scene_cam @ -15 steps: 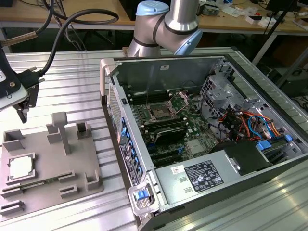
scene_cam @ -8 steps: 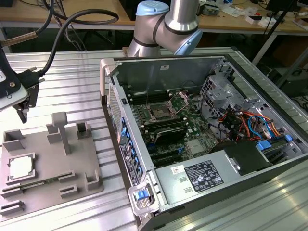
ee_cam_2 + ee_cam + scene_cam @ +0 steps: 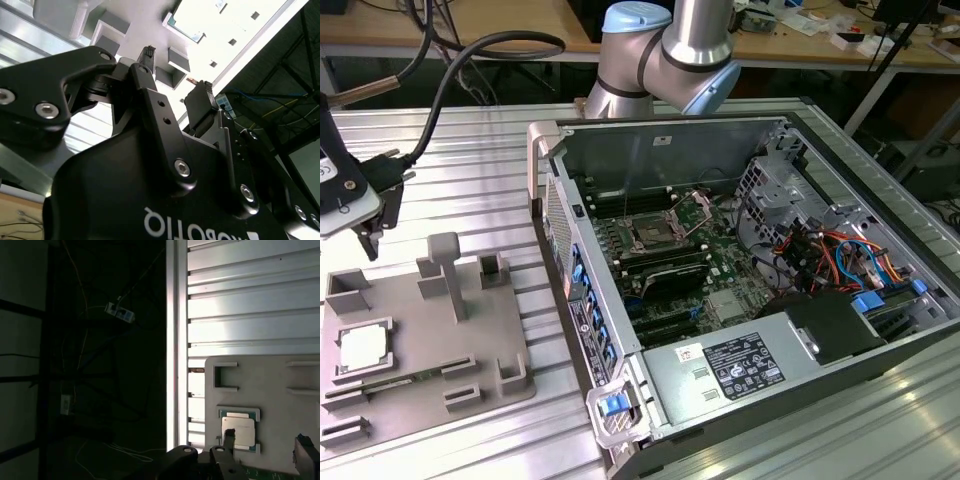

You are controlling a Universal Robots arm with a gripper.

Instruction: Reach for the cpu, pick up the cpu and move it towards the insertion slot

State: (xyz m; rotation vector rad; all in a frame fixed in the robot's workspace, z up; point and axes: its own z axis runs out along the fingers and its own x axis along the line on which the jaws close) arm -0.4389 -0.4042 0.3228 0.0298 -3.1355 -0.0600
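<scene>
1 small square cpu (image 3: 362, 348) is your target. It lies flat in its framed seat on the grey plastic fixture (image 3: 470, 350), at the exterior view's left and well apart from the open computer case (image 3: 880, 360). The gripper (image 3: 370, 225) hangs above the fixture's far edge, near the cpu but not touching it. Its 2 fingers (image 3: 202, 97) are spread with nothing between them, so I judge the reach to be the step in hand. Centre the spread fingers over the chip so that they straddle 2 opposite edges, square to the seat's raised frame. The chip is thin and far smaller than the gripper, so a skewed approach would likely catch the frame or tip it. Keep clear of the long green memory stick (image 3: 400, 380) just beside the seat. The insertion slot (image 3: 650, 235) sits on the board inside the case, and its clamp plate appears swung open.
</scene>
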